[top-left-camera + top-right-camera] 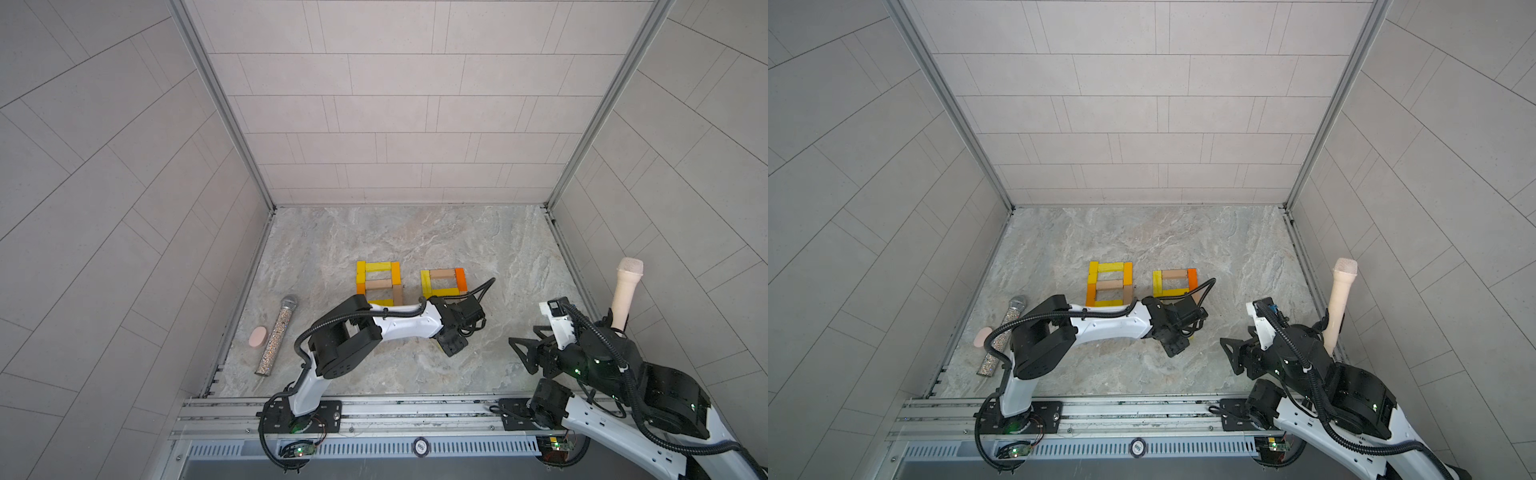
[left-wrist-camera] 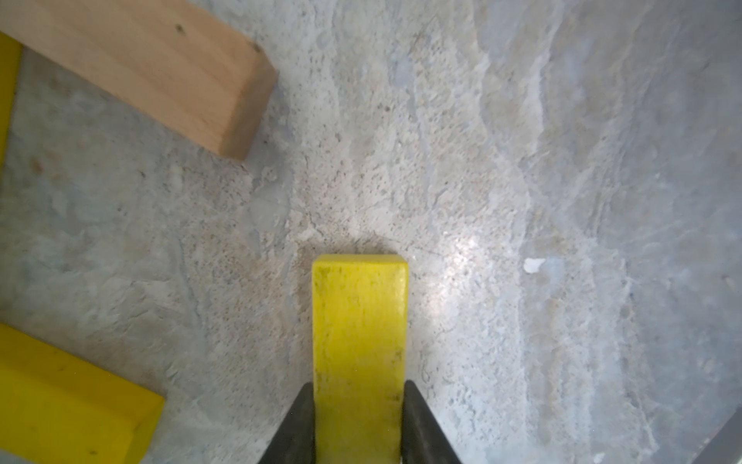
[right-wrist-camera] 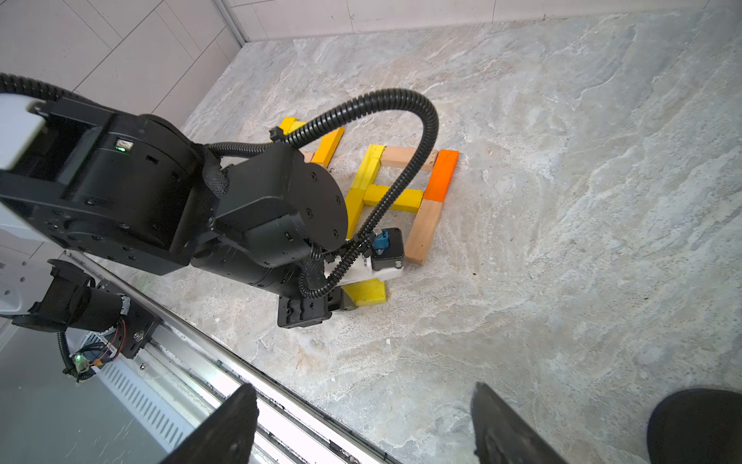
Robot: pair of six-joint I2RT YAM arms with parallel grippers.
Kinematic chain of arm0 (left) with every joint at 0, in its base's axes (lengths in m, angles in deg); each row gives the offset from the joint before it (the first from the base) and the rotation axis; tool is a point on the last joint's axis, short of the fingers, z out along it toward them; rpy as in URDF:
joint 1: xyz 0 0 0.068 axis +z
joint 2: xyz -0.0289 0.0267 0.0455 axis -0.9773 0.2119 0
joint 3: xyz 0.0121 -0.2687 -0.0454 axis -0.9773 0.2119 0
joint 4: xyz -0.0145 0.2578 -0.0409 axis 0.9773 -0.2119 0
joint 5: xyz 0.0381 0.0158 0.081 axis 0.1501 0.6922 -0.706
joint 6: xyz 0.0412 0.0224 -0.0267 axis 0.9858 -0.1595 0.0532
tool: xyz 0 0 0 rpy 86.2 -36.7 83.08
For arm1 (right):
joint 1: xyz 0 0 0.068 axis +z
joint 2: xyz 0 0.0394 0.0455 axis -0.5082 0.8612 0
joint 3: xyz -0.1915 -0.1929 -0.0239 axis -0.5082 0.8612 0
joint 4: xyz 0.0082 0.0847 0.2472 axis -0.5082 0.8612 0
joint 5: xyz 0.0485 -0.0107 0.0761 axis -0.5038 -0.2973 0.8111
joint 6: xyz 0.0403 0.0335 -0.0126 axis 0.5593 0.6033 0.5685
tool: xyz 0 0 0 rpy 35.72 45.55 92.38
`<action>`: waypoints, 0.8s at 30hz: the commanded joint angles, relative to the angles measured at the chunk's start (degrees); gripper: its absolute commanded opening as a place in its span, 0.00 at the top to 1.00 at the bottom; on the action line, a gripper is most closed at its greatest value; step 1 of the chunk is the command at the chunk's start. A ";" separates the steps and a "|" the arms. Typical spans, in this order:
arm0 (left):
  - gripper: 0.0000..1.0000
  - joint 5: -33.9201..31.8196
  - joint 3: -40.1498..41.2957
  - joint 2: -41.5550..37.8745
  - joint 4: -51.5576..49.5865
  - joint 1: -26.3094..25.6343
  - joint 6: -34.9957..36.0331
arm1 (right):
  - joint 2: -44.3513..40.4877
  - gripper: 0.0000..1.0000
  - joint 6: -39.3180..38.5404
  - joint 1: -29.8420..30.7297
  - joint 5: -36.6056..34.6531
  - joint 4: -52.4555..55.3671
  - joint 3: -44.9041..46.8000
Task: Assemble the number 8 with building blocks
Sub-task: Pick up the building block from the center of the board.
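A finished number 8 (image 1: pixel 378 284) of yellow, orange and tan bars lies mid-table in both top views. To its right lies a second, partial figure (image 1: pixel 442 282): a closed square with a tan bar (image 3: pixel 423 231) and a yellow bar (image 2: pixel 68 401) running toward the front. My left gripper (image 2: pixel 358 422) is shut on a yellow building block (image 2: pixel 358 341), held low over the marble just in front of that figure, between the two front bars. My right gripper (image 3: pixel 363 422) hangs open and empty near the table's front right (image 1: pixel 523 353).
A glittery silver cylinder (image 1: pixel 276 334) and a pink oval disc (image 1: pixel 257 336) lie at the left edge. A cream microphone-shaped cylinder (image 1: pixel 625 295) stands against the right wall. The metal rail (image 1: pixel 415 409) runs along the front. Tiled walls enclose three sides.
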 commanded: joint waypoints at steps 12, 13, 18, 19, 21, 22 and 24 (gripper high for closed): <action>0.71 0.45 -7.21 -2.83 -12.25 5.05 12.84 | -2.54 0.16 2.80 0.19 -5.08 0.08 -0.45; 0.71 0.36 -7.91 -2.47 -12.99 5.42 13.67 | -2.71 0.16 2.91 0.19 -5.16 0.24 -0.52; 0.71 0.18 -11.60 -0.14 -16.30 6.27 17.45 | -3.31 0.16 3.55 0.21 -5.51 1.10 -0.57; 0.71 0.18 -12.03 0.27 -16.75 6.37 18.22 | -3.45 0.16 3.65 0.21 -5.61 1.20 -0.61; 0.71 -0.24 -13.37 1.25 -17.58 6.34 19.55 | -3.67 0.16 3.84 0.19 -5.61 1.34 -0.65; 0.71 -0.59 -14.03 1.78 -18.12 6.38 19.98 | -3.64 0.16 4.00 0.19 -5.64 1.45 -0.76; 0.71 -1.14 -15.52 3.08 -19.09 6.40 20.62 | -3.87 0.16 4.10 0.19 -5.61 1.71 -0.90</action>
